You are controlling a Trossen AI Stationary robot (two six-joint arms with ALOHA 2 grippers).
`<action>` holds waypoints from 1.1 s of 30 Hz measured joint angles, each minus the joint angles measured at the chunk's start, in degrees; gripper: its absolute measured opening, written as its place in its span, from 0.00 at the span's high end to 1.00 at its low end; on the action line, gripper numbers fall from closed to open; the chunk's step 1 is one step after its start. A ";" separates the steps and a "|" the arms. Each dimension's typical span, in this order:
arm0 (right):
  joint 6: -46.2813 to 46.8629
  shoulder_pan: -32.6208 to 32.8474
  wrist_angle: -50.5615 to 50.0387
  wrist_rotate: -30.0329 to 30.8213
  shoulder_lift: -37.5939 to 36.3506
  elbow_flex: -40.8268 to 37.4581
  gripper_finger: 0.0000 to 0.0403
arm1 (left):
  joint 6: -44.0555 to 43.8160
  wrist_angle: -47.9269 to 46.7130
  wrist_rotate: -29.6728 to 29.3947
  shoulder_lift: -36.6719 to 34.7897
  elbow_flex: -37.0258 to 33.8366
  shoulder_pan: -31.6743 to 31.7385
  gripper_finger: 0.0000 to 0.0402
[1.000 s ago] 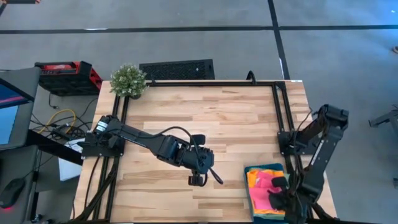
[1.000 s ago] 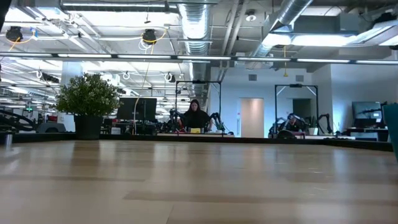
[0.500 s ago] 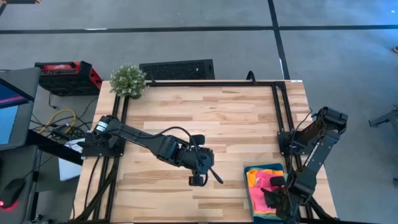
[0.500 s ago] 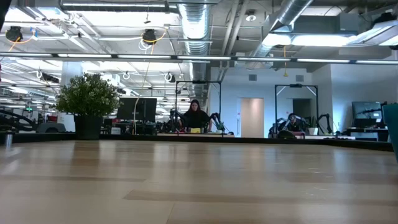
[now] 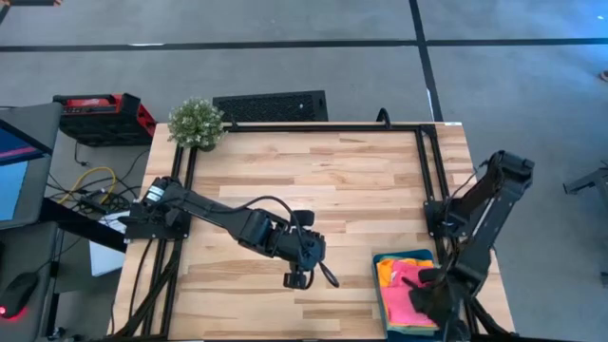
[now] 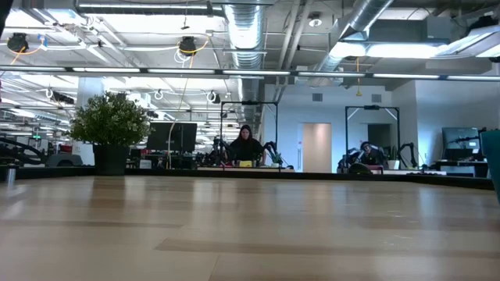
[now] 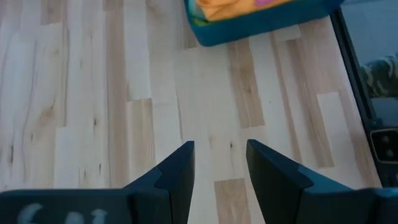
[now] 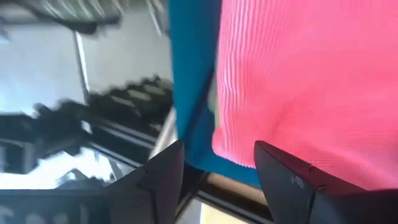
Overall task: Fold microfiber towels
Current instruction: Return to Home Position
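The microfiber towels lie stacked in a dark teal tray (image 5: 378, 296) at the table's near right corner. A hot pink towel (image 5: 406, 293) is on top, and an orange one (image 5: 386, 275) shows at its left. My right gripper (image 5: 429, 302) is low over the stack. In its wrist view the gripper (image 8: 219, 168) is open over the pink towel (image 8: 298, 81), beside the tray wall (image 8: 193, 81). My left gripper (image 5: 296, 279) hovers open over bare wood left of the tray. In the left wrist view my left gripper (image 7: 221, 163) faces the tray (image 7: 261, 25). My right gripper stands open close over the pink towel's edge (image 8: 236, 134) by the tray wall, coming from above. Whether its fingertips touch the cloth, I cannot tell.
A potted plant (image 5: 196, 123) stands at the far left corner. Black frame rails (image 5: 426, 171) run along the table's far and right sides. Bare wood lies between the two arms. A person sits far off in the room (image 6: 246, 147).
My right arm has shifted a little over the tray, and more of the pink towel shows beside its gripper than a second ago. My left gripper has drifted slightly toward the near edge.
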 joint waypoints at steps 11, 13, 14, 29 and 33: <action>-9.31 0.04 -0.58 27.12 -19.91 0.00 0.58 | 4.73 -5.01 -11.48 -5.08 -0.02 -3.69 0.71; -13.13 0.04 -0.75 33.21 -23.27 0.00 0.63 | 4.73 -6.59 -11.72 -6.43 -0.02 -4.26 0.77; -14.80 0.02 -1.07 36.15 -24.69 0.00 0.67 | 4.70 -7.78 -11.95 -7.10 -0.03 -4.49 0.81; -33.91 -0.09 -6.89 61.17 -37.34 -0.02 0.94 | 2.91 1.73 -16.52 -33.44 -26.44 -4.66 1.00; -33.96 -1.35 -7.17 63.31 -40.47 -1.09 0.95 | 5.16 15.67 -16.15 -46.14 -41.93 -4.71 1.00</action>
